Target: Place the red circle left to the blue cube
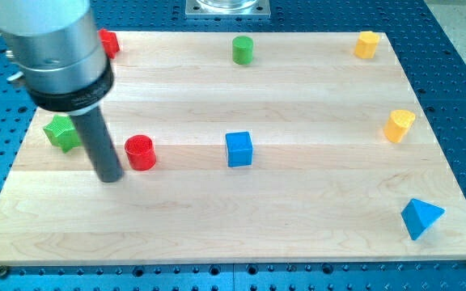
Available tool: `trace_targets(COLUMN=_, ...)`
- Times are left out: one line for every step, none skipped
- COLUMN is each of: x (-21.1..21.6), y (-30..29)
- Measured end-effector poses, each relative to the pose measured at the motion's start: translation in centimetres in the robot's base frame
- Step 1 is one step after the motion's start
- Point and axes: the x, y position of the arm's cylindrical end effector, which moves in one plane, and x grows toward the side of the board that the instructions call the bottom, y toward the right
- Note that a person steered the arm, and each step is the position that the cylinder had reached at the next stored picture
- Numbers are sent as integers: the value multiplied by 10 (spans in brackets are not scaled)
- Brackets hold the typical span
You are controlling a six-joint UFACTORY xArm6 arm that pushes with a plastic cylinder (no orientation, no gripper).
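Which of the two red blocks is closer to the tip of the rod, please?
The red circle, just right of my tip. The other red block sits far off at the board's top-left corner, partly hidden behind the arm.

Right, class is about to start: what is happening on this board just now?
A robot arm is working a wooden board with a dark rod. My tip sits just to the view's left of the red circle, close beside it; contact cannot be told. The blue cube lies further to the view's right, with a clear gap between it and the red circle. So the red circle is already on the cube's left, though not close.
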Motion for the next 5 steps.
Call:
trace_targets(x=-18, y=-26)
trace_targets(x=-24, y=-5)
trace_targets(x=-26, y=47)
trace_targets(x=-26, y=90)
trace_targets(x=-26, y=103)
